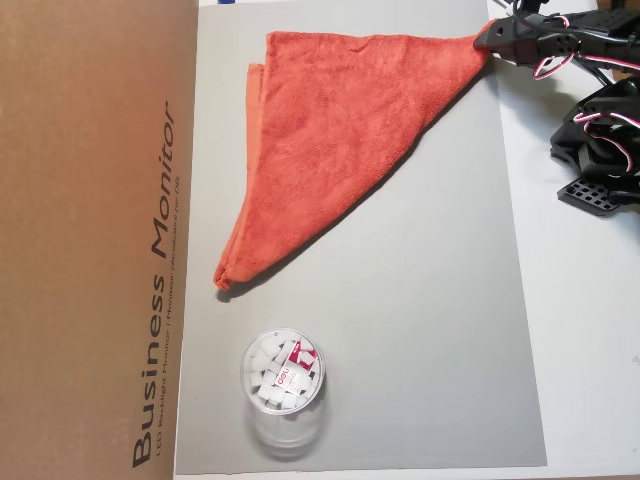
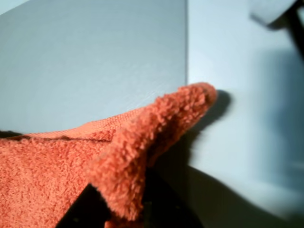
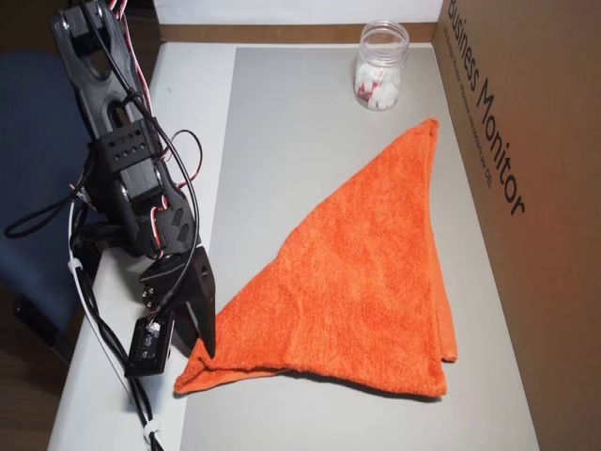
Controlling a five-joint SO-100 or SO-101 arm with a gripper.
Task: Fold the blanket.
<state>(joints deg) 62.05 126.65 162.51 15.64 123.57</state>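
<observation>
Item: blanket (image 1: 340,140), orange-red terry cloth, fuzzy pile, hemmed edges. Lies on a grey mat (image 1: 430,330), already doubled into a triangle: one long point reaches toward the plastic jar (image 1: 284,392), another corner sits at the mat's edge by the arm, and the third shows two layers slightly offset.

Tool: gripper (image 3: 195,331), black, two fingers. It stands on the corner nearest the arm; in the wrist view that corner (image 2: 190,102) is bunched and raised off the surface, so the fingers appear closed on the cloth, though the contact itself is partly hidden.

Handling, by judgement: light, soft, wholly limp; it will drape and drag instead of holding shape. The pile gives good friction, so slipping from the fingers is unlikely, but the lower layer may stay behind if only the top one is pinched. Nothing fragile.

Where to hold: at a corner or hemmed edge, both layers together.

Nearby: cardboard box (image 1: 90,240) just beside the mat; the jar stands clear of the cloth
</observation>
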